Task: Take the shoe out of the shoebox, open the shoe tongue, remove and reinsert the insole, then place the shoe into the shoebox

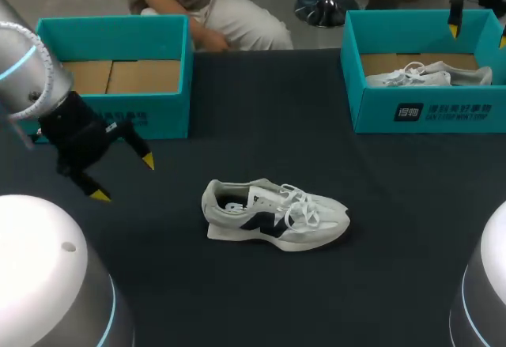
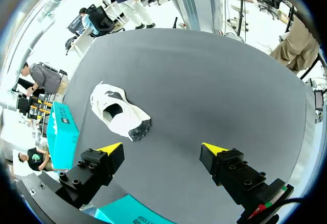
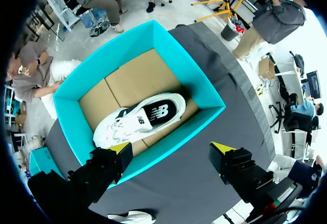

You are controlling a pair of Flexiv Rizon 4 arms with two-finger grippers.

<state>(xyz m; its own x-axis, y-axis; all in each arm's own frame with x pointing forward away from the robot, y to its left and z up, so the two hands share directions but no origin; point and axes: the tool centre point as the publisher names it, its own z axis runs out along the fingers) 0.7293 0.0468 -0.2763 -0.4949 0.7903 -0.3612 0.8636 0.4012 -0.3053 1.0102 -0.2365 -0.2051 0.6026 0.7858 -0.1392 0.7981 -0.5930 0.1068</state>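
The table (image 1: 261, 102) is covered with a plain dark cloth. The left gripper (image 1: 124, 179) hangs above this cloth with its two yellow-tipped fingers wide apart and nothing between them. The shoe (image 1: 273, 214), white and grey with a dark mark on its side, stands on its sole on the cloth to the right of this gripper and well apart from it; its laces lie loose over the tongue. Just beside the left gripper stands the left shoebox (image 1: 150, 118), teal and open, and its brown cardboard floor shows.

The right gripper (image 3: 171, 148) hovers over the right shoebox (image 3: 204, 89), also teal and open. Its fingers are spread apart too, and they hold nothing. Under them, inside the box, a second shoe (image 3: 138, 119) stands on its sole on the brown cardboard.

Each box carries dark print on the outer wall that faces the robot. The second shoe shows a dark patch with a small white logo.
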